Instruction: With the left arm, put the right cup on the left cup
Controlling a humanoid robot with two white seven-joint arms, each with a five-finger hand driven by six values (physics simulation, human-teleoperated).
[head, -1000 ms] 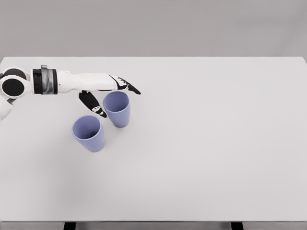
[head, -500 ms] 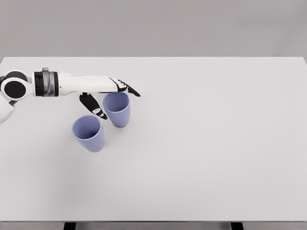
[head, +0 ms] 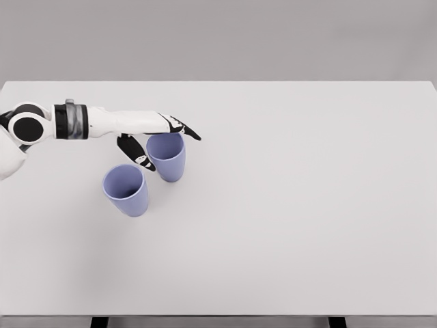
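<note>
Two lavender cups stand upright on the white table (head: 287,205). The right cup (head: 168,159) is a little farther back; the left cup (head: 127,190) stands nearer the front, just apart from it. My left hand (head: 164,140) reaches in from the left and brackets the right cup's rim: its fingers (head: 184,129) lie along the far side and the thumb (head: 138,156) hangs down on the cup's left side. The fingers are spread and do not clasp the cup. The right arm does not show.
The left arm has crept slightly right and down, bringing the thumb closer to the right cup's side. Neither cup has moved.
</note>
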